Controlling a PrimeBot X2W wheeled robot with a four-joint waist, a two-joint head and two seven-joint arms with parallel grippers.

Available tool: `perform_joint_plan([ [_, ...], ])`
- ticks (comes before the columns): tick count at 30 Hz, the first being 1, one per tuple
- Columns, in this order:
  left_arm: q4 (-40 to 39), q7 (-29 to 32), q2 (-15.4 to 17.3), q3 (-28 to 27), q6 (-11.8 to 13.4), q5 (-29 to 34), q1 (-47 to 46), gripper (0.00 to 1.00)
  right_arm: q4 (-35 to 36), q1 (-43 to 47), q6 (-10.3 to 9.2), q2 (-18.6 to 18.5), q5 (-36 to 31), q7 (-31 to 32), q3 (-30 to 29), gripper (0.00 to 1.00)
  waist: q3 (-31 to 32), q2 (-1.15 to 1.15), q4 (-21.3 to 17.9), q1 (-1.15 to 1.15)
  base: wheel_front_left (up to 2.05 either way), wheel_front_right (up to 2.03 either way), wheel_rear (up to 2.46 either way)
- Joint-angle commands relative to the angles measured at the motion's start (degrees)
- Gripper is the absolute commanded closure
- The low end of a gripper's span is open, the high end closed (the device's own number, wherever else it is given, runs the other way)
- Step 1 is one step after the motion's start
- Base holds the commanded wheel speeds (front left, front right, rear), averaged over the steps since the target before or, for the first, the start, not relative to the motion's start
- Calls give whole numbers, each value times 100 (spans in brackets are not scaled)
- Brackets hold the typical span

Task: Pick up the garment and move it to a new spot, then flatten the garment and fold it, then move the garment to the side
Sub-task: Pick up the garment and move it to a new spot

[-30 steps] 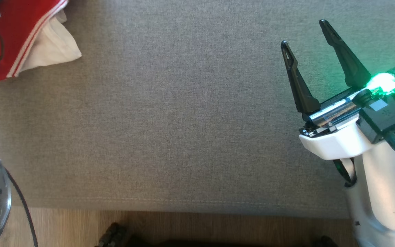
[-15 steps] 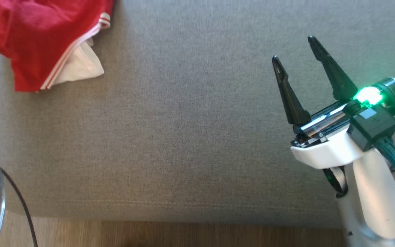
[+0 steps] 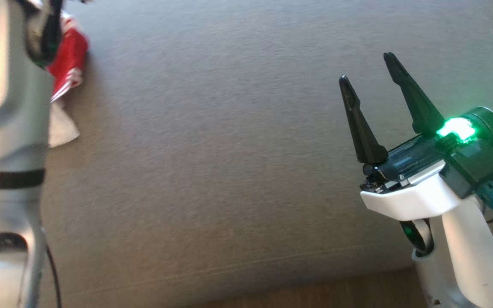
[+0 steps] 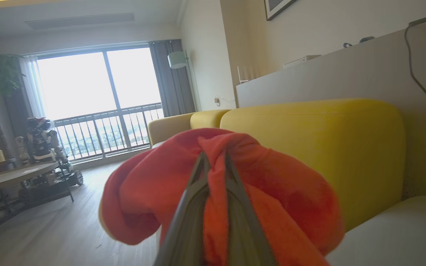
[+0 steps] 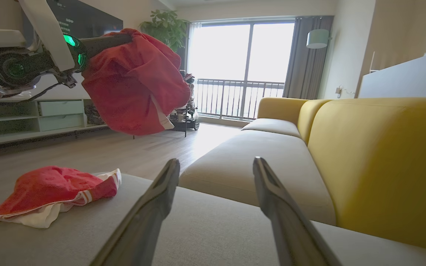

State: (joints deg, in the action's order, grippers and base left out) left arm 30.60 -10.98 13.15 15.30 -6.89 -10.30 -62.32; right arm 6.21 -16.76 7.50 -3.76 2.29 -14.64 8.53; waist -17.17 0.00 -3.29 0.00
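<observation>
Head view: right gripper over the right side of the grey seat cushion, fingers spread wide, empty; pale left forearm at left, partly covering red white-trimmed shorts near the cushion's left edge. Left wrist view: left gripper clamped tight on a bunched red garment, yellow sofa back behind. Right wrist view: red garment aloft, well clear of the shorts on the cushion.

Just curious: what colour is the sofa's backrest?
Yellow. The backrest shows best in the right wrist view.
</observation>
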Motion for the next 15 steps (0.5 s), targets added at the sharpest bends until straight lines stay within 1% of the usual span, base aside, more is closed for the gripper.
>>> perform_joint_plan([
  [1, -407, 77, 129, -56, -13, -99, -76, 100, 253, 38, -1, 86, 100, -36, 128, 0, 159, 0, -534, 0, 0, 0, 0],
  [6, -976, 258, -225, 172, -28, -401, 337, 100, 378, 81, -1, 87, 302, -36, 81, 0, 113, 0, -1194, 0, 0, 0, 0],
  [9, -1201, 250, -471, 341, -26, -507, 598, 100, 451, 104, -1, 88, 404, -36, 33, 0, -3, 0, -1534, 0, 0, 0, 0],
  [13, -1250, 19, -751, 439, 51, -713, 959, 100, 528, 114, -1, 88, 526, -36, -5, 0, -200, 0, -1900, 0, 0, 0, 0],
  [15, -1168, -133, -837, 514, 53, -804, 1157, 100, 542, 113, -1, 88, 579, -36, -1, 0, -291, 0, -2041, 0, 0, 0, 0],
])
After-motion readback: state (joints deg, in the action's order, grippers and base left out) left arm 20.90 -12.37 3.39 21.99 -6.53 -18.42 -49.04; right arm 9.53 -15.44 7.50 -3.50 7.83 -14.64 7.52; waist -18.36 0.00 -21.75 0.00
